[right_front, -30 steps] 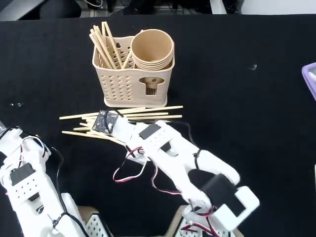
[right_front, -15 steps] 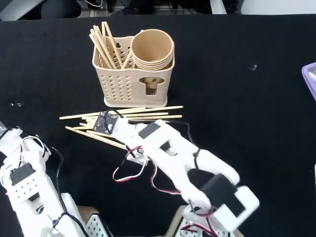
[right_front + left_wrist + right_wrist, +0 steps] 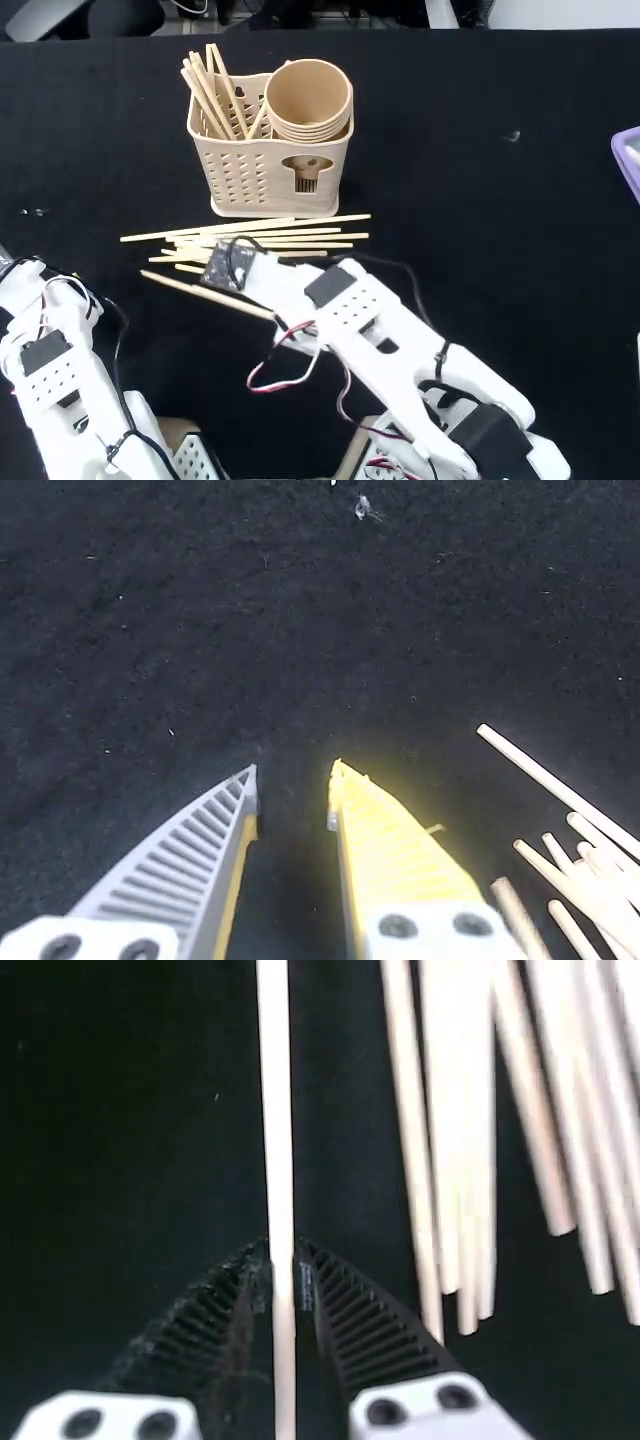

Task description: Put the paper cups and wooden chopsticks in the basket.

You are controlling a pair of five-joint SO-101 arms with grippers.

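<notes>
Clamping one stick (image 3: 275, 1110) in the right pincer (image 3: 283, 1252), squeezing it from both sides with the black ridged jaws. Letting it run straight out ahead of the tips and back between the jaws, over the black worktop (image 3: 120, 1160). From above, crossing slantwise under that pincer's wrist and poking out on the left side only.

Lying just beside the right pincer, apart from the clamped stick: the loose sticks (image 3: 470, 1160), bunching side by side flat on the worktop, ends uneven.

Standing farther out beyond the right pincer, on the far side of the loose sticks: the basket (image 3: 262, 175). Already holding nested cups (image 3: 308, 98) in one half and leaning sticks (image 3: 212, 88) in the other, jutting above the rim.

Holding the left pincer (image 3: 292, 770) a little apart, gripping nothing, aiming one grey and one yellow jaw at bare worktop. Lying off to the yellow jaw's side, near but not touching: a few ends of the loose sticks.
</notes>
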